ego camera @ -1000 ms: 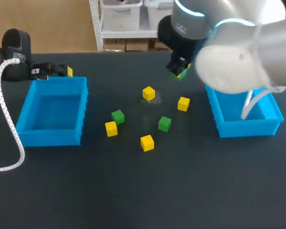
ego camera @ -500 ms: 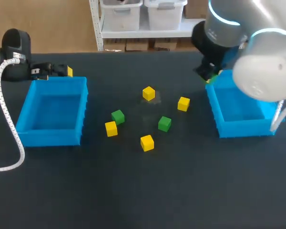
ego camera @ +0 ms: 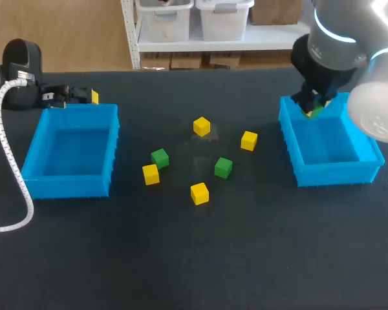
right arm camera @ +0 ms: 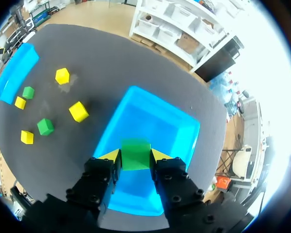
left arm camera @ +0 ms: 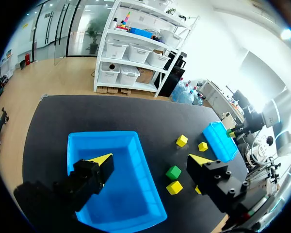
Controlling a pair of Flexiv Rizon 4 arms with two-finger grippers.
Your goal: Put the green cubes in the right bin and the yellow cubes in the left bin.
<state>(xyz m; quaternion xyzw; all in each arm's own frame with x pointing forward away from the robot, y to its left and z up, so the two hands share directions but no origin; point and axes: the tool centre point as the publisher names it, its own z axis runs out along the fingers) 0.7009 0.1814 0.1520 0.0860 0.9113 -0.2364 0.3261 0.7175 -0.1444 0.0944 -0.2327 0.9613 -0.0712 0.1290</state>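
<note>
My right gripper [ego camera: 312,107] is shut on a green cube [right arm camera: 136,154] and holds it above the far left corner of the right blue bin [ego camera: 336,175], whose floor [right arm camera: 157,119] lies under the fingers. Two green cubes [ego camera: 160,157] [ego camera: 223,167] and several yellow cubes, such as one at the back [ego camera: 202,126] and one at the front [ego camera: 199,193], lie on the table between the bins. My left gripper [ego camera: 74,95] is open behind the far edge of the left blue bin [ego camera: 68,188], high above it in the left wrist view [left arm camera: 153,160].
The black table carries only the two bins and the loose cubes. A white ribbed cable [ego camera: 6,161] from my left arm curves down beside the left bin. The cubes sit in a loose cluster in the middle.
My right arm has carried the green cube rightward from above the table's middle back to over the right bin. The left arm and the loose cubes have not moved.
</note>
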